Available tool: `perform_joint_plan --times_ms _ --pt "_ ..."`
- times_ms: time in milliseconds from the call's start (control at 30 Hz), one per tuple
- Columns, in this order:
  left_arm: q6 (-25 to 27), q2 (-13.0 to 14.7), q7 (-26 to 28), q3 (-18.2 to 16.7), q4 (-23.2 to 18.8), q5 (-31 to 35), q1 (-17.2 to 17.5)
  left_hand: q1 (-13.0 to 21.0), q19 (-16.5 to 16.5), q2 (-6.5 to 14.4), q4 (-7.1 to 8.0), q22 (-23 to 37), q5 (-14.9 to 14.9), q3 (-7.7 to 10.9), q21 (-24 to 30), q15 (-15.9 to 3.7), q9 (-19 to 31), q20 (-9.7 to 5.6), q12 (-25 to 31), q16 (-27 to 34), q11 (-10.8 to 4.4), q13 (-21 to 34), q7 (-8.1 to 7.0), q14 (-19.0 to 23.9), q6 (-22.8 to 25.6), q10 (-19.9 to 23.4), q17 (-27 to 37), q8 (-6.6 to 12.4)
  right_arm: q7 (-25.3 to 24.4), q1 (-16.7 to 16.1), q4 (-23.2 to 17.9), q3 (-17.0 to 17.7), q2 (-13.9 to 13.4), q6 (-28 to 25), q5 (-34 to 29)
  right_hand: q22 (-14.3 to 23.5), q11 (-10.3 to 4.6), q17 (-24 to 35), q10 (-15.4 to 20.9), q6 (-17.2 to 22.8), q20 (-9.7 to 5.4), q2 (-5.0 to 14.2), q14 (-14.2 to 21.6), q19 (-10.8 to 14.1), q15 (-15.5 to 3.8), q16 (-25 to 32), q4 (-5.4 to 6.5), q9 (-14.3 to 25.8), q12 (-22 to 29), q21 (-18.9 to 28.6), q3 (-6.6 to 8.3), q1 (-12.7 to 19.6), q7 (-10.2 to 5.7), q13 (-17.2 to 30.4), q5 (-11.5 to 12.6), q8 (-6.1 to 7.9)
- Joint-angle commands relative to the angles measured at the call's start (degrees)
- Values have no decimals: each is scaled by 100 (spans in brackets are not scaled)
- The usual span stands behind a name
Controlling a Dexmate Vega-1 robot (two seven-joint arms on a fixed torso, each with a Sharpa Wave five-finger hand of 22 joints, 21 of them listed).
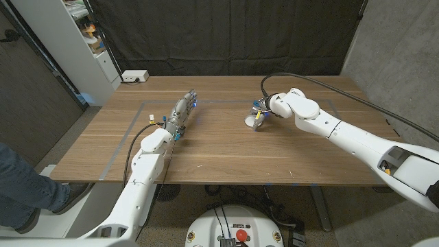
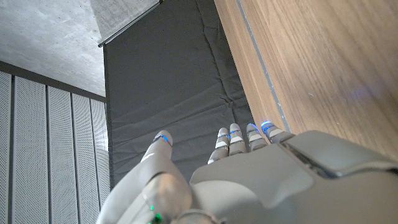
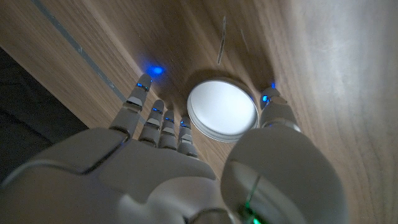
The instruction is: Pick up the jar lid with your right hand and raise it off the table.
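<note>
On the table (image 1: 226, 147), our right hand (image 3: 186, 155) brackets the round white jar lid (image 3: 222, 109), fingers spread, apparently not gripping; left hand (image 2: 249, 174) open.

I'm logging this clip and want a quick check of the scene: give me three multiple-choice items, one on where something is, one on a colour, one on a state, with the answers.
1. Where is the jar lid?
A. on the table in front of the right hand
B. beside the left hand
C. on the floor

2. What colour is the lid's top?
A. black
B. white
C. red

3. What is the right hand doing?
A. holding the lid high in the air
B. resting far from the lid
C. open around the lid, which lies on the table

Answers: 1 A, the right wrist view shows the lid between that hand's thumb and fingers. 2 B, its top is plain white. 3 C, the lid sits on the wood, with no clear grip on it yet. The left hand holds nothing.
</note>
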Motion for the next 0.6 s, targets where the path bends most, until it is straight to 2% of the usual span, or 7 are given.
perform_joint_plan --times_ms 33,100,267,600 --pt "11 -9 31 54 13 27 -28 19 -47 38 -42 13 26 -1 40 -21 18 32 50 37 7 17 17 -41 34 21 20 32 -277 -85 53 -14 -52 48 -189 36 -127 85 372 395 -139 71 424 337 -142 184 -15 29 156 85 63 240 -65 132 39 133" --pt "21 -7 41 58 -4 31 -25 19 -46 38 -43 13 26 -1 40 -23 18 28 49 37 12 17 19 -41 35 19 20 32 -309 -92 60 -12 -53 48 -217 37 -167 110 449 513 -201 97 526 472 -201 228 -13 34 189 114 73 292 -107 171 38 163" --pt "31 -9 52 71 -18 33 -27 18 -45 40 -44 13 27 -3 41 -22 18 31 50 38 10 17 12 -39 30 20 20 30 -321 -85 78 -28 -42 37 -316 39 -243 151 599 683 -247 155 686 611 -244 300 -8 37 252 135 95 378 -174 223 30 203" --pt "43 -17 49 89 42 27 -45 17 -49 42 -47 13 27 -7 40 -22 18 33 48 36 13 17 10 -44 31 15 21 30 -293 -101 76 -10 -58 40 -382 40 -297 208 651 780 -255 245 762 670 -286 364 -32 53 280 129 125 522 -228 269 12 224"
